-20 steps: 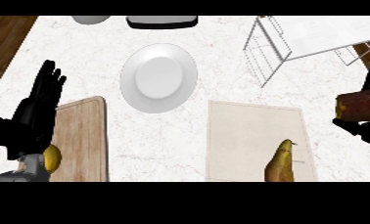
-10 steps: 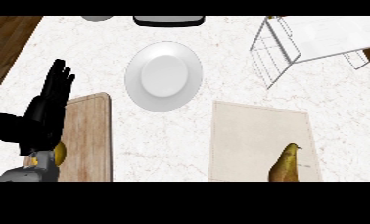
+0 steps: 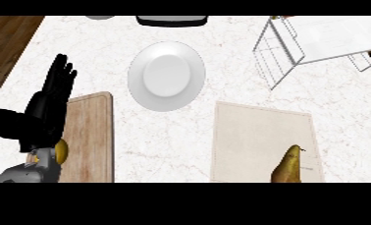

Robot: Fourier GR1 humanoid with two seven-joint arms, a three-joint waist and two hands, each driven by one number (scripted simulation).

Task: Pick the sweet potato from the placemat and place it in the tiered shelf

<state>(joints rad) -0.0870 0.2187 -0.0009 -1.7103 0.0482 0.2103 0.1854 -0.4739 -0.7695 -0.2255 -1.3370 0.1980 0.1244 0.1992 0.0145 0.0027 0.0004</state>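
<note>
Resting with straight fingers at the near left, the left hand [image 3: 51,102] leaves the pear [image 3: 287,166] untouched on the placemat [image 3: 257,135], the tiered shelf [image 3: 308,47] waiting far right.

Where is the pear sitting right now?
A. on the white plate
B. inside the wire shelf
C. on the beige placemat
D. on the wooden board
C: the pear lies on the lower right part of the beige placemat, apart from the white plate and the wire shelf.
</note>
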